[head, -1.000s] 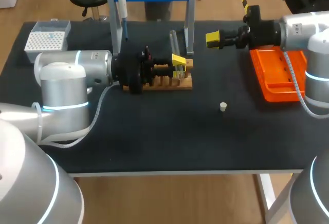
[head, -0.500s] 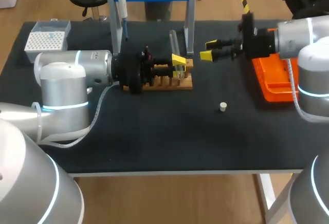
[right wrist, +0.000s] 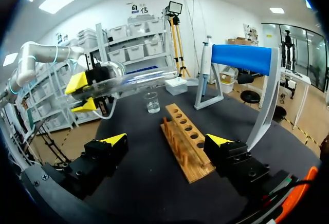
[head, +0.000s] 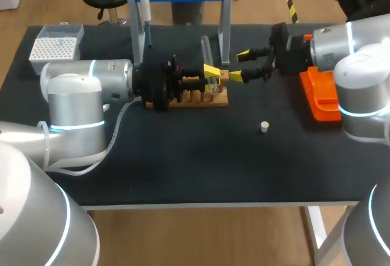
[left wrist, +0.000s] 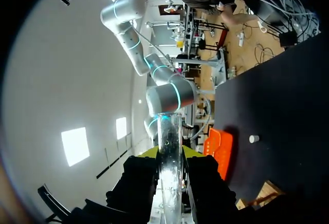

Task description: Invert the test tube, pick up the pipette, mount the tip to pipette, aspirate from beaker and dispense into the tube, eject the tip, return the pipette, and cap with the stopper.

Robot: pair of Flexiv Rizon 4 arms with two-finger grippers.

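Right gripper [head: 239, 66] has shifted left off the orange tray [head: 323, 98] toward frame centre, jaws released. Left gripper [head: 212, 77] jaws grasp the test tube [head: 206, 49] over the wooden rack [head: 201, 98], upper centre.

Bright, even overhead light. Matte black table top [head: 183, 156] evenly lit. White highlights streak clear glass test tube [right wrist: 139, 80] and left arm's glossy silver shell [head: 73, 92].

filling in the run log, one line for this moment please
left gripper: shut on test tube | right gripper: open, by rack | stopper: on table
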